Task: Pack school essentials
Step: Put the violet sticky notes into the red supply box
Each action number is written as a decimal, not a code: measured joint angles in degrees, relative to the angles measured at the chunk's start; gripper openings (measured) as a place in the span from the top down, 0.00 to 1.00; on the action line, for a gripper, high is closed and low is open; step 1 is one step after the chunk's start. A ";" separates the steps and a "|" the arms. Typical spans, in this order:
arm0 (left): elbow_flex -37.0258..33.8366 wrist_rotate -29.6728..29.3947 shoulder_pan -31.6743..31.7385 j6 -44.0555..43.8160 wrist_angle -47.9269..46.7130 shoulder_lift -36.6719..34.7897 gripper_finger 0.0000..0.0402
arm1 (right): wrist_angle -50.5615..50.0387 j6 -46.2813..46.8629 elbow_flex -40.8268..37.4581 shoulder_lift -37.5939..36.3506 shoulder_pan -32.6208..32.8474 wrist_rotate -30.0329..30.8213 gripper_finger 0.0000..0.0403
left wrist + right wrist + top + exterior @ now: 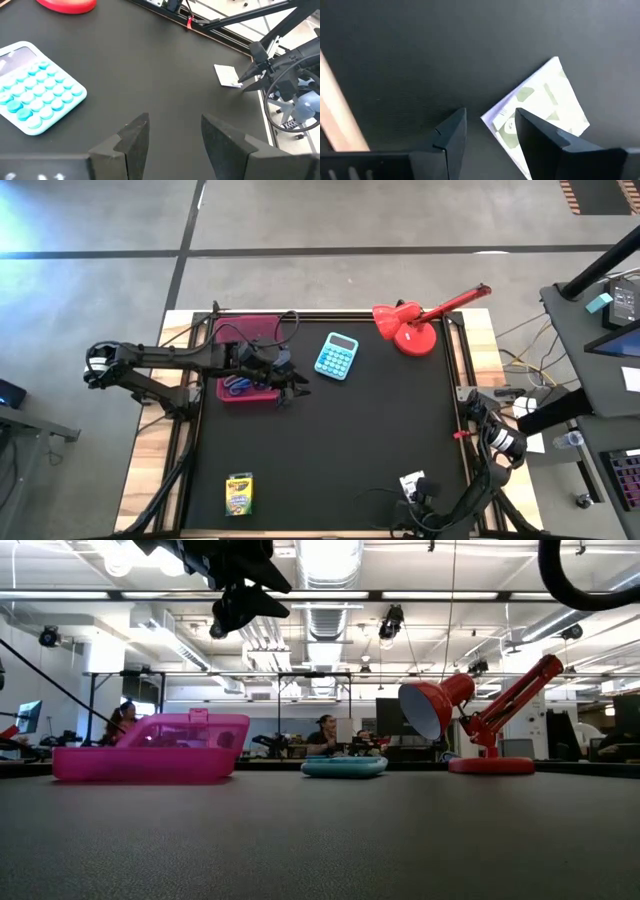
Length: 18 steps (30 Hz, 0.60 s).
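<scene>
Low at the right of the high view, the white patterned square point(411, 480) lies flat on the black worktop point(340, 440), with the right gripper point(424, 492) directly over it, fingers parted and one fingertip point(540, 131) overlapping its edge, not grasping. At lower left lies the crayon box point(239, 494). At upper left, the left gripper point(291, 386) hangs released beside the pink case point(243, 392) holding blue-handled scissors point(238, 386). Farther up sit a turquoise calculator point(337, 356) and red lamp point(415, 325).
</scene>
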 joint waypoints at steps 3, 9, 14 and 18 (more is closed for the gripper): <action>0.00 -0.04 0.02 0.00 0.00 0.00 0.60 | -1.13 0.43 0.00 -0.02 0.00 -0.17 0.60; 0.00 -0.10 0.02 0.00 -0.02 0.00 0.60 | -3.78 4.48 0.00 -0.02 0.00 -0.17 0.61; 0.00 -0.13 0.07 0.00 0.17 0.00 0.60 | -3.80 6.89 0.00 -0.04 0.00 -0.18 0.67; 0.00 -0.15 0.04 0.00 1.03 0.00 0.60 | -3.73 7.84 -0.02 -0.04 0.00 -0.17 0.75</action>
